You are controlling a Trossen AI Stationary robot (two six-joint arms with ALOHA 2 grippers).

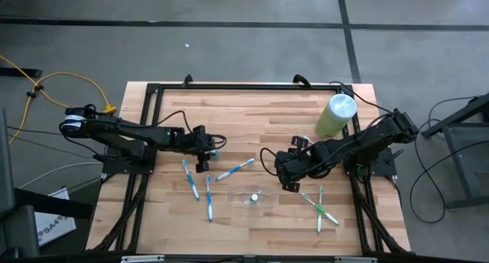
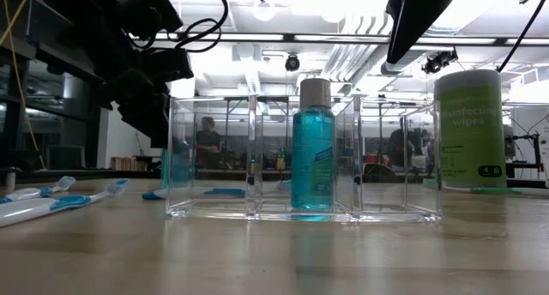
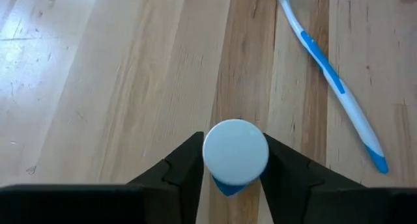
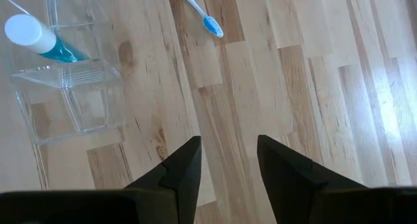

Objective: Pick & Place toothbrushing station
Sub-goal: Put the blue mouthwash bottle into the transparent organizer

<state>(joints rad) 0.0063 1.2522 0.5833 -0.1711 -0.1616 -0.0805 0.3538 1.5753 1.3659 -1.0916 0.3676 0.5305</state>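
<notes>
The toothbrushing station, a clear three-compartment tray (image 1: 252,196), stands on the wooden table with a teal bottle (image 2: 312,149) upright in its middle compartment. A second teal bottle with a white cap (image 3: 235,152) stands on the table at mid-left, between the fingers of my left gripper (image 1: 208,150). Three blue toothbrushes (image 1: 189,179) lie flat between that gripper and the tray, and green toothbrushes (image 1: 321,208) lie crossed at the near right. My right gripper (image 4: 228,152) hovers open over bare wood right of the tray. My left gripper has the bottle's white cap (image 3: 210,157) between its two fingers, one on each side. The fingers slant down at it from the table's left. The bottle stands upright; its foot is hidden under the cap.
A tall pale-green wipes cylinder (image 1: 336,114) stands at the far right of the table. A black frame (image 1: 244,86) runs along the table's edges. Bare wood lies between the tray and the far edge.
</notes>
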